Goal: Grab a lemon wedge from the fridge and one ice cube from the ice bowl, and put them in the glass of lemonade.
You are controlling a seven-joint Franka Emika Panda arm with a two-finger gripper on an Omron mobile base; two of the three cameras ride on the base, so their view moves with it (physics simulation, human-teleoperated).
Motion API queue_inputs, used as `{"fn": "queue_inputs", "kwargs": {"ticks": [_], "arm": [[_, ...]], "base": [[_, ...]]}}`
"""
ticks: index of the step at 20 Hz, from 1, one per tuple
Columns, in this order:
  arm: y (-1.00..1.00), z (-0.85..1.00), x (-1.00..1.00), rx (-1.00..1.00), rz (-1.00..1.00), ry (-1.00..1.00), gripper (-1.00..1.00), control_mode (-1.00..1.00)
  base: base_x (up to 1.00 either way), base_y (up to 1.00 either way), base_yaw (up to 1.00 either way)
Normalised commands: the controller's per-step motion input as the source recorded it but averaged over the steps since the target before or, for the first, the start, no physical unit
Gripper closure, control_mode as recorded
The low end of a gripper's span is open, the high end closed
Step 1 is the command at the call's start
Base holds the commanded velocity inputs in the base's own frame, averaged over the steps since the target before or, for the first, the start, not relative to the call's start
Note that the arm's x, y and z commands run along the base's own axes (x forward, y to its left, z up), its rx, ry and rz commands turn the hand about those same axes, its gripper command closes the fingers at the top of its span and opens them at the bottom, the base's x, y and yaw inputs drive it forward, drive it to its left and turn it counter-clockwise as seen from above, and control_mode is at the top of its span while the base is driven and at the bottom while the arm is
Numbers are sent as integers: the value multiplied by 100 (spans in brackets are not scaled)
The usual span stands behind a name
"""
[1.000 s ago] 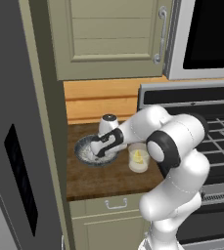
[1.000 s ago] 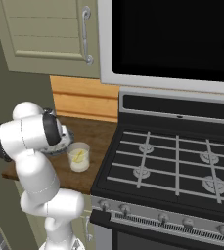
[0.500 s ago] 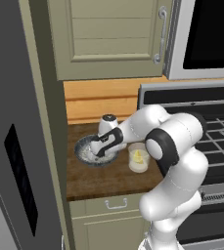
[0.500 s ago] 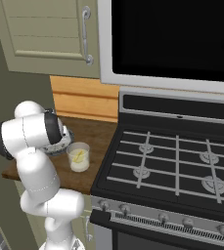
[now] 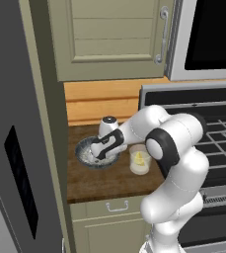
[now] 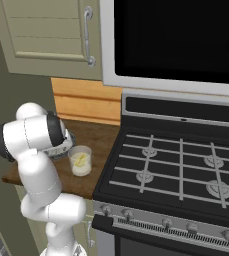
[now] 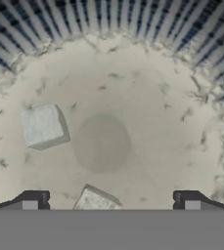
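The ice bowl sits on the wooden counter beside the fridge. My gripper reaches down into it, jaws open. In the hand view the bowl's speckled floor lies close below. One ice cube rests to the left. A second ice cube lies between my fingertips, nearer the left one, with my gripper open around it. The glass of lemonade stands just right of the bowl, and a yellow lemon wedge sits inside it.
A black gas stove with grates borders the counter on the right. A beige wall cabinet and a dark microwave hang overhead. My arm's elbow hides most of the bowl in the right base view.
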Motion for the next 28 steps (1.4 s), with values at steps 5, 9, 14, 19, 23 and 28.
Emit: {"fn": "queue_inputs", "kwargs": {"ticks": [5, 9, 14, 19, 23, 28], "arm": [[0, -7, -3, 0, 0, 2, -100, -100], [0, -4, -10, 0, 0, 1, -100, -100], [0, -1, -8, 0, 0, 0, -100, -100], [0, 0, -22, 0, 0, 0, -100, -100], [0, -2, 0, 0, 0, 1, -100, -100], [0, -16, 0, 0, 0, 4, -100, -100]], "base": [[0, 0, 0], [0, 0, 0], [0, 0, 0], [0, 0, 0], [0, 0, 0], [0, 0, 0]]}}
